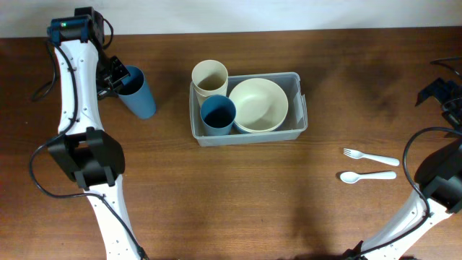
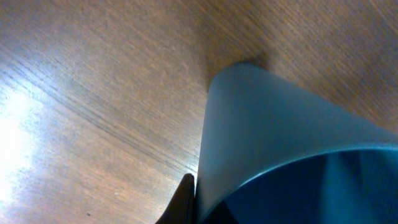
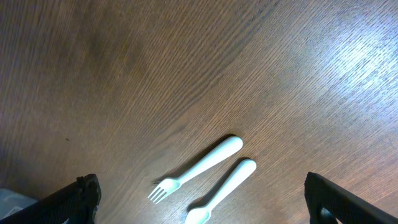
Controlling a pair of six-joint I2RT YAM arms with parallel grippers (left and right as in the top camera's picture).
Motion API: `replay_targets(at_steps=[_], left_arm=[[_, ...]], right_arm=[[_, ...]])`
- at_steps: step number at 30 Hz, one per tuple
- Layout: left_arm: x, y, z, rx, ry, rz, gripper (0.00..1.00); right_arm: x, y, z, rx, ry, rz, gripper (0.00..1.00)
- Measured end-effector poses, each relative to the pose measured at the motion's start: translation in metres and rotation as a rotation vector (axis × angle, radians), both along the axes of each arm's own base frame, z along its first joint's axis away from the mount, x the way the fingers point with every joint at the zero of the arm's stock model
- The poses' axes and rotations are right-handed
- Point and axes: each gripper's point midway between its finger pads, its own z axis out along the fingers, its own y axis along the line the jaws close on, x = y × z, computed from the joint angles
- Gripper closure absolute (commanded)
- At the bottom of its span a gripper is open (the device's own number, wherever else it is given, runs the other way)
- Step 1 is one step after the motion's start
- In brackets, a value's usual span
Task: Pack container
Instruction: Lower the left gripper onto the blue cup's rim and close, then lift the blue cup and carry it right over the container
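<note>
Left arm (image 1: 76,79) and right arm (image 1: 422,209) are showing white links, black joints, black cables (image 1: 35,173); right gripper (image 3: 200,179) is showing black fingers (image 3: 74,202).

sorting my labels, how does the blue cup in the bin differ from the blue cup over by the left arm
The packed blue cup stands upright inside the container; the loose blue cup is upright outside it, over the table. Nothing holds the packed blue cup, while the left claw grips the loose blue cup at its rim. Both look alike in blue colour and tapered shape.
</note>
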Motion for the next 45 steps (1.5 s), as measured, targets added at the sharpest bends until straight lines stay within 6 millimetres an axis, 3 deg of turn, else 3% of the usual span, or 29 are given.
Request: replay_targets(at_steps=[3,10,16,20,26,30,33,35,40,45], left_arm=[[0.000,0.000,0.008,0.002,-0.014,-0.008,0.98],[0.013,-0.010,0.056,-0.031,-0.175,-0.078,0.98],[-0.005,-0.020,0.130,-0.015,-0.341,-0.178,0.98],[-0.033,-0.032,0.199,0.016,-0.503,-0.232,0.98],[-0.100,-0.063,0.297,0.060,-0.764,-0.337,0.98],[-0.130,-0.094,0.327,0.042,-0.859,-0.437,0.99],[-0.144,-0.128,0.334,-0.006,-0.887,-0.550,0.98],[-0.147,-0.150,0.327,-0.041,-0.867,-0.621,0.98],[-0.149,-0.192,0.289,-0.105,-0.729,-0.746,0.98],[-0.149,-0.207,0.247,-0.112,-0.578,-0.795,0.98]], right_arm=[[0.000,0.000,0.000,0.000,0.000,0.000,0.01],[0.000,0.000,0.000,0.000,0.000,0.000,0.01],[0.000,0.000,0.000,0.000,0.000,0.000,0.01],[0.000,0.000,0.000,0.000,0.000,0.001,0.01],[0.000,0.000,0.000,0.000,0.000,0.000,0.01],[0.000,0.000,0.000,0.000,0.000,0.000,0.01],[0.000,0.000,0.000,0.000,0.000,0.000,0.01],[0.000,0.000,0.000,0.000,0.000,0.000,0.01],[0.000,0.000,0.000,0.000,0.000,0.000,0.01],[0.000,0.000,0.000,0.000,0.000,0.000,0.01]])
